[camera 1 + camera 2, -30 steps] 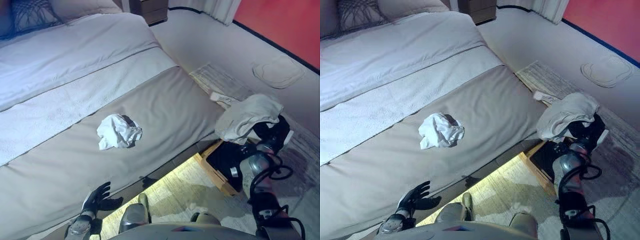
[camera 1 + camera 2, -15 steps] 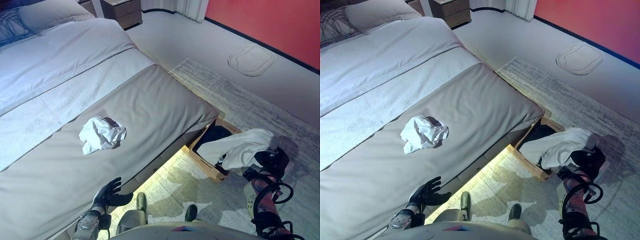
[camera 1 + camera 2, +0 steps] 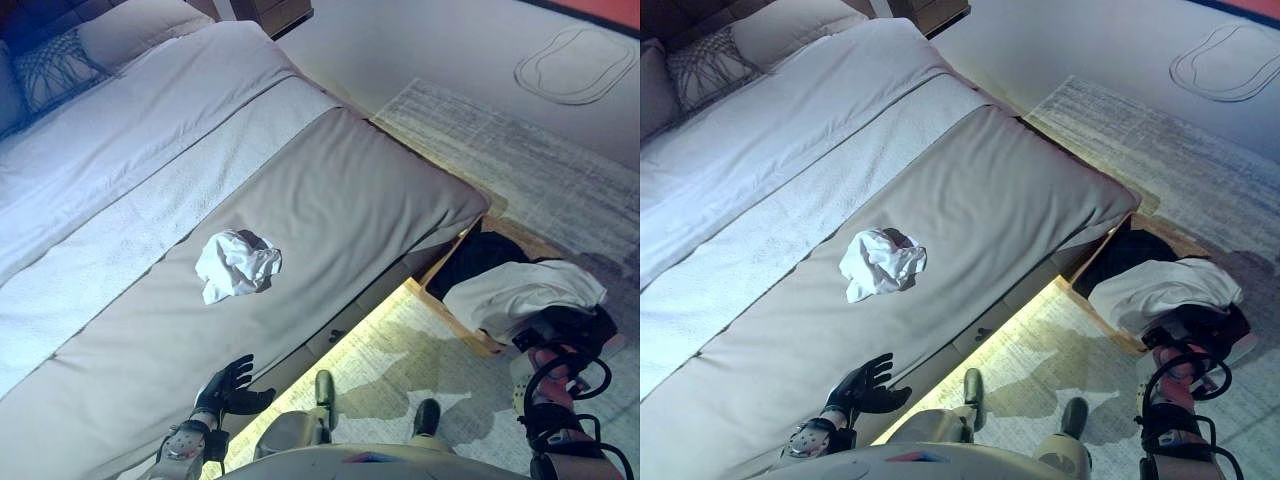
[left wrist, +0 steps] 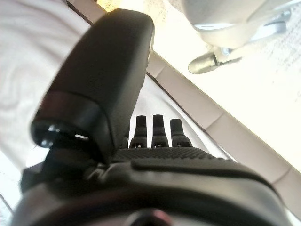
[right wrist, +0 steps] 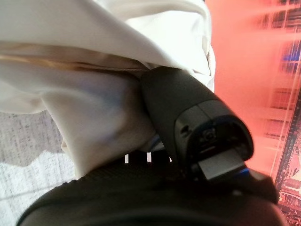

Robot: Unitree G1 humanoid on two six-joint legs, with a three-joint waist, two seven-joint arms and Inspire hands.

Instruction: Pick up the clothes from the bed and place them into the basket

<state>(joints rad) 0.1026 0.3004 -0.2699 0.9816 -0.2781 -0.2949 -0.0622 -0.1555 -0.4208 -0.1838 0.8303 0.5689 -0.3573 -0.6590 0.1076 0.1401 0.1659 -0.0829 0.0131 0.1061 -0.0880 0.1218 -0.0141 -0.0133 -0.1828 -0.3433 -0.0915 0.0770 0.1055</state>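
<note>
My right hand (image 3: 572, 328) is shut on a white garment (image 3: 522, 294) and holds it over the near edge of the wooden basket (image 3: 462, 255), which stands on the floor at the foot corner of the bed and has dark cloth inside. In the right wrist view the thumb lies on top of the white garment (image 5: 89, 94). A second crumpled white garment (image 3: 236, 265) lies on the grey bed cover (image 3: 330, 200). My left hand (image 3: 228, 385) is open, fingers spread, at the near edge of the bed; its straight fingers (image 4: 160, 129) show in the left wrist view.
The bed (image 3: 150, 130) has white sheets and pillows (image 3: 130, 30) at the far left. A pale rug (image 3: 500, 140) covers the floor by the basket. A wooden nightstand (image 3: 275, 10) stands at the back.
The camera has shifted, so the whole scene sits differently. My right hand with the white garment has come down lower over the basket. My left hand stays open at the bed edge.
</note>
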